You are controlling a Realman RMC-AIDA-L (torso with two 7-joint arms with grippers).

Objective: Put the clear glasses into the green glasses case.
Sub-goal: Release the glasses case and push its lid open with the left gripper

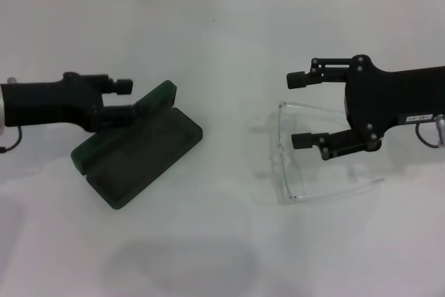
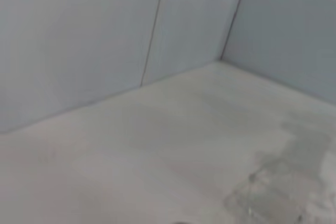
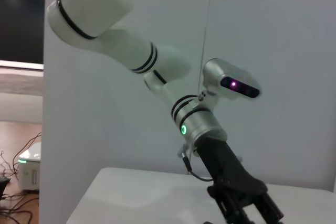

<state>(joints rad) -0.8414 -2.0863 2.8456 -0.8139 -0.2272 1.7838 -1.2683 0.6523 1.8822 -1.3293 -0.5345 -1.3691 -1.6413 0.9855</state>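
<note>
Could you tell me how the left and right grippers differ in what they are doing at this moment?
The left gripper has its fingers at the raised lid of the green glasses case; the right gripper hangs open over the clear glasses, holding nothing. The left fingers sit closer together than the right ones. Both are black and reach inward.

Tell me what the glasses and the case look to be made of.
The clear glasses look like colourless transparent plastic: the white table shows straight through the one-piece lens, and only the edges catch light. The green glasses case looks like a rigid shell with a matte dark green cover, since it shows no glare; whether that is plastic or a leather-like skin is not clear.
</note>
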